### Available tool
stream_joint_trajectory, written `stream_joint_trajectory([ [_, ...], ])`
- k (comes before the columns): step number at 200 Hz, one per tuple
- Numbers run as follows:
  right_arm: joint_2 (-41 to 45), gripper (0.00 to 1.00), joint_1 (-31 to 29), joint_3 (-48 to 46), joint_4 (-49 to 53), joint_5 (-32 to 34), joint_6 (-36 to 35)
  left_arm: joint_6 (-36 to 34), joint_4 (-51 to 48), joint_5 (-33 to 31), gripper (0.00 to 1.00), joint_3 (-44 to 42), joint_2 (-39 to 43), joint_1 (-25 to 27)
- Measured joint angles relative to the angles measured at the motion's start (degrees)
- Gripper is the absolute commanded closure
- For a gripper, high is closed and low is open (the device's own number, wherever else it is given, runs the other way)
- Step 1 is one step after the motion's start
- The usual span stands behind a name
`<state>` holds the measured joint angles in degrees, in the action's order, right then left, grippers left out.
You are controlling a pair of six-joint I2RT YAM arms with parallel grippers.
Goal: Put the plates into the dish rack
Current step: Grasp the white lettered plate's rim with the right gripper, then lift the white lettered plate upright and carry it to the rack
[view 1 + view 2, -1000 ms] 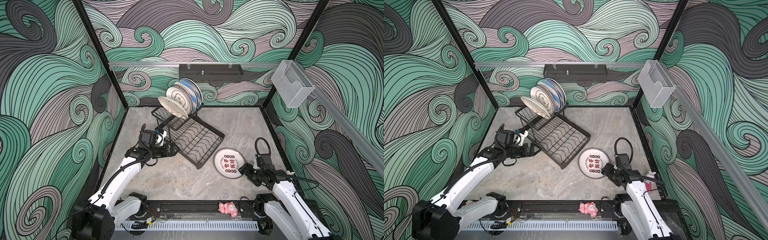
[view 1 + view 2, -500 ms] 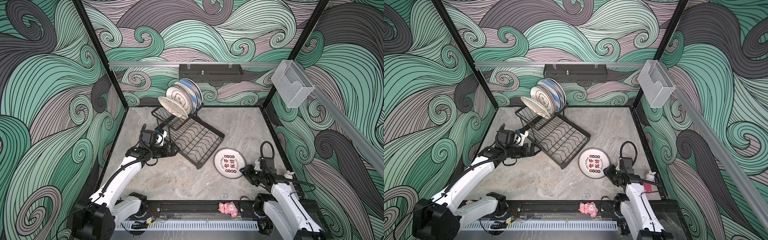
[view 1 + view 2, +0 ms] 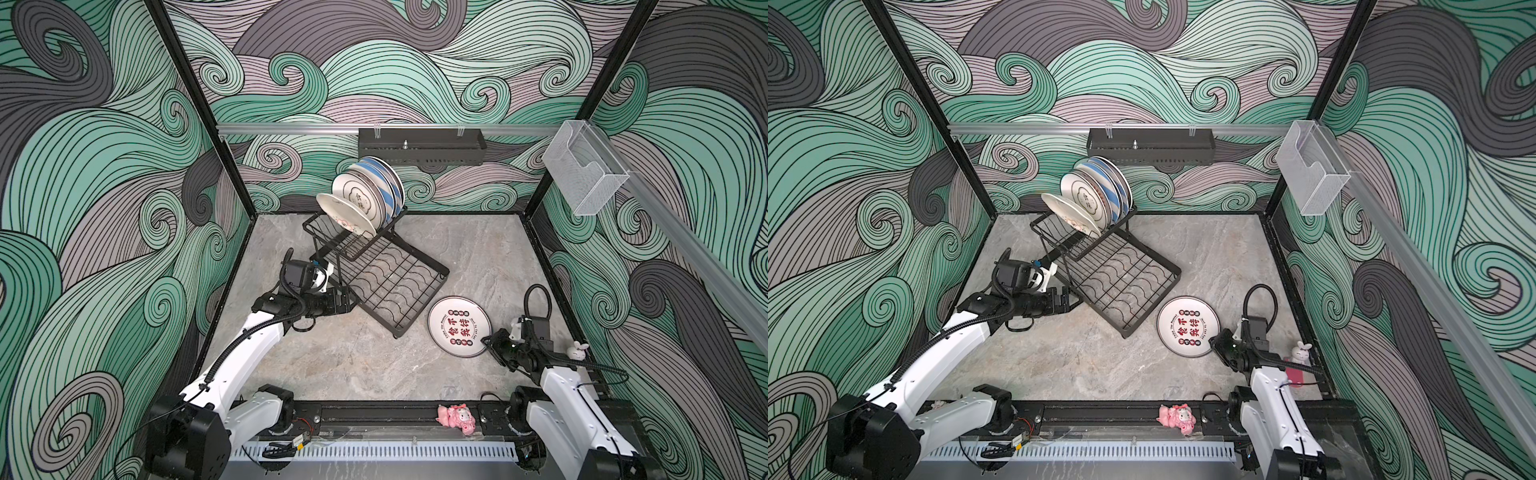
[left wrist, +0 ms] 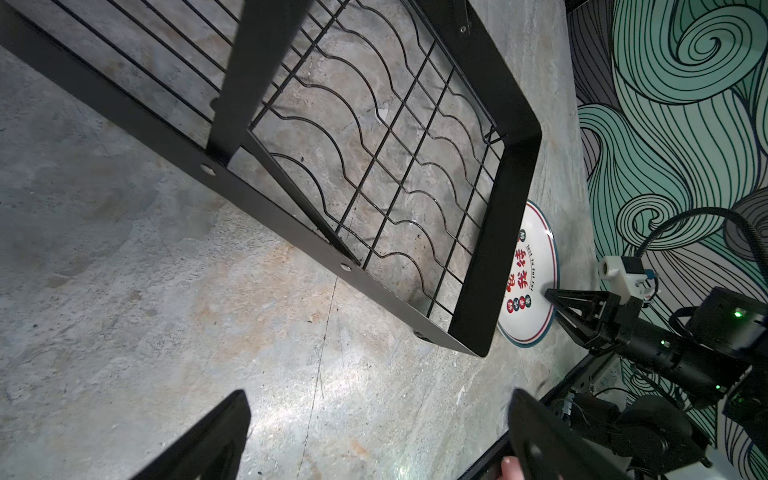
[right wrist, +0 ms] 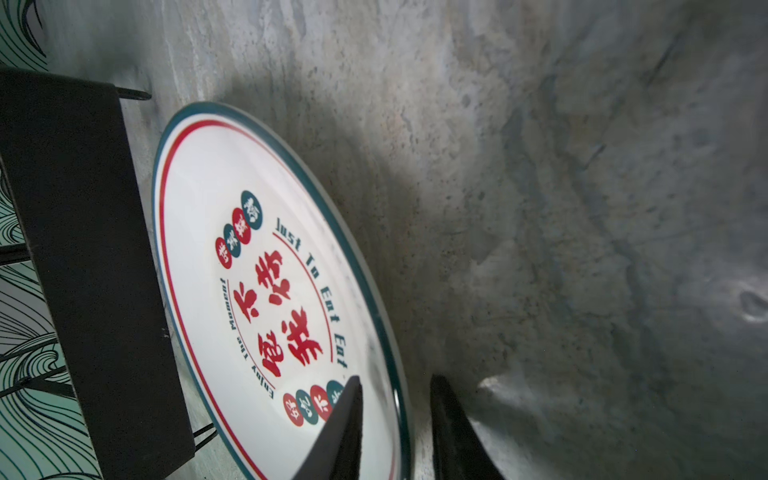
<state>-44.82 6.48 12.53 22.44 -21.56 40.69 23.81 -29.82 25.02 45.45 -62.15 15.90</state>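
You've got a grey stone-look surface (image 3: 478,257) inside the wave-pattern enclosure. The dish rack (image 4: 505,216) sits toward its back left, turned at an angle. The wavy-wire base points toward the front right and the raised basket is at the rear end.

A black perforated tray (image 3: 422,145) hangs on the back wall rail. A silver-grey mesh basket (image 3: 586,176) hangs on the right wall rail.

The stack of plates (image 3: 368,197) stands on edge in the raised basket, leaning. The cream plate (image 3: 345,214) is frontmost, with the white plate with a black outline (image 3: 356,194) behind it and a blue-striped plate (image 3: 390,187) further back. They overlap, so I can't give you a count.

The red-lettered plate (image 3: 458,326) lies flat and face up on the surface. It's just beside the rack's near right corner, with a gap to the rack in both top views.

Your right pincer (image 5: 395,378) is low at that plate's near-right rim. Its jaws are narrowly apart and straddle the rim. One finger (image 5: 340,415) is over the plate face and the other is on the surface side. I see no clamp on the rim, and the plate is flat on the surface.

Your left pincer (image 4: 378,399) hovers at the rack's near left edge, jaws wide apart over bare surface.

Small stuff: a pink toy (image 3: 455,417) sits on the front rail, and a white bunny figure (image 3: 577,351) is by the right wall.
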Motion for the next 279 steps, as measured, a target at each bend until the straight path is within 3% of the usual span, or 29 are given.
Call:
stream_joint_trajectory([
  [82, -2.1, 1.0, 1.6, 1.0, -4.7, -4.4, -1.3, -0.1, -0.7, -0.2, 0.01, 0.9, 0.0, 0.0],
  [151, 2.1, 1.0, 3.4, 6.2, 4.1, -3.6, -3.5, -0.5, -2.1, -0.9, 0.01, 2.4, 0.2, 0.0],
  [214, 3.3, 1.0, 3.3, 23.5, 12.7, -1.3, -11.8, -1.6, -3.4, -4.7, 0.02, 4.7, 2.4, -0.5],
  [246, 1.4, 1.0, 0.2, 33.0, 14.3, 0.5, -15.5, -3.2, -4.6, -5.3, 0.01, 8.1, 2.4, -3.2],
  [279, -2.7, 1.0, -10.9, 44.4, 14.3, 6.3, -17.9, -5.0, -5.7, -5.1, 0.01, 9.5, 2.3, -7.7],
])
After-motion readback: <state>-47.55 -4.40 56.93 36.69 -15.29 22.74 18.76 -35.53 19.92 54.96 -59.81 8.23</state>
